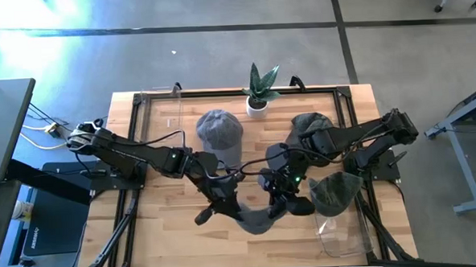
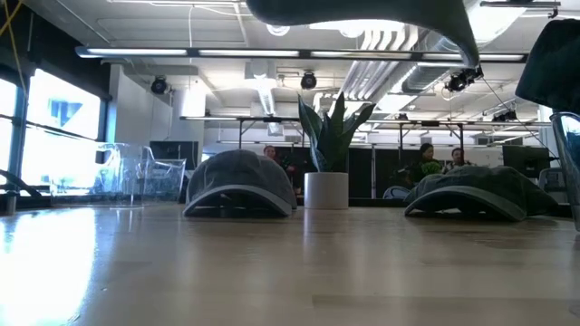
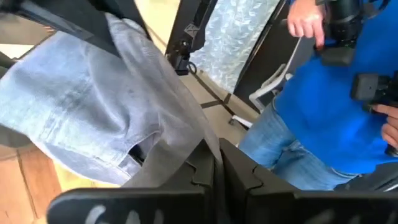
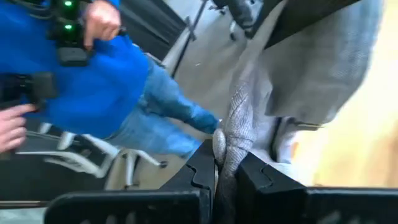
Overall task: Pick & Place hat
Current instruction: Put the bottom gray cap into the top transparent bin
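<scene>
The grey hat (image 1: 254,220) hangs in the air at about six o'clock over the bench (image 1: 162,233), stretched between the two arms, and in the low view only its underside shows at the upper edge, clear of the wood. The left end effector (image 1: 219,208) pinches one edge of it from the nine o'clock side; its wrist view shows the fingers closed tight on a fold of the grey cloth, with the crown drooping away beyond them. The right end effector (image 1: 279,198) clamps the opposite edge from the three o'clock side, its fingers likewise closed with bunched fabric squeezed between them. Holding it at two opposite points looks meant to keep the soft cap spread and off the surface (a single pinch would probably let it fold and sag). Farther out, a second grey hat (image 1: 219,130) rests brim-down near twelve o'clock, just beside a small potted plant (image 1: 259,91) in a white pot; a darker hat (image 1: 312,127) lies toward two o'clock, and another dark hat (image 1: 335,192) sits at about four o'clock on a clear stand (image 1: 342,235), likely the sort of place the lifted one is bound for. A second clear stand (image 1: 160,110) waits bare at eleven o'clock. Beyond the bench edge, a person in a blue top (image 3: 336,106) stands close.
</scene>
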